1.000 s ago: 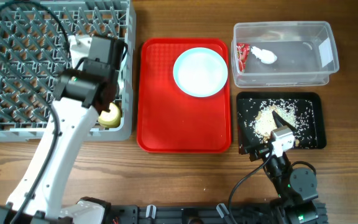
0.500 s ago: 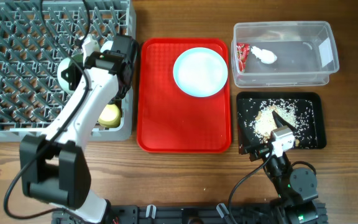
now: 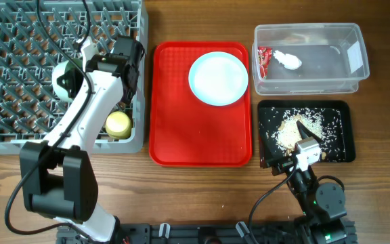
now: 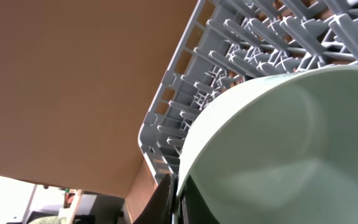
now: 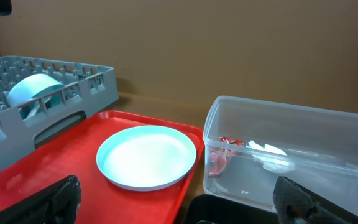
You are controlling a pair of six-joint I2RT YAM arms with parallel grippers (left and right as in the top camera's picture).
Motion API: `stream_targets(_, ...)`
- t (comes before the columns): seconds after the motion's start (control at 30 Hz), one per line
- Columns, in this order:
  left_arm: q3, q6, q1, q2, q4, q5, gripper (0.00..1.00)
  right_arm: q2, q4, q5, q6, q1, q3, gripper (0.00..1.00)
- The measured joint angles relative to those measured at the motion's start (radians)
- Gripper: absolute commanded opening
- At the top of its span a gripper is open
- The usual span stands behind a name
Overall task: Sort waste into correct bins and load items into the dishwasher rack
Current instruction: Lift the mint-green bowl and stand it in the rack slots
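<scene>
Above rack, left hand tight on bowl

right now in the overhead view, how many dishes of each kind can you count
plate: 1, on the red tray
bowl: 1, in the rack
cup: 1, in the rack
total: 3
</scene>
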Motion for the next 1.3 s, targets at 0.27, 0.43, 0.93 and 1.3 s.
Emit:
stream_targets(0.27,0.0,-0.003,-0.003,0.042,0.002,0.023,0.04,0.0,0.0,0.0,0.0,0.0,0.0,1.0)
stream_targets(0.43,0.0,-0.004,-0.022,0.043,-0.007,0.022,0.04,0.0,0.0,0.0,0.0,0.0,0.0,1.0)
stream_targets(0.93,0.0,-0.007,-0.002,0.043,0.013,-0.007,0.04,0.0,0.0,0.0,0.0,0.0,0.0,1.0)
stream_targets(1.3,0.0,-0.007,-0.013,0.043,0.019,-0.03,0.04,0.0,0.0,0.0,0.0,0.0,0.0,1.0)
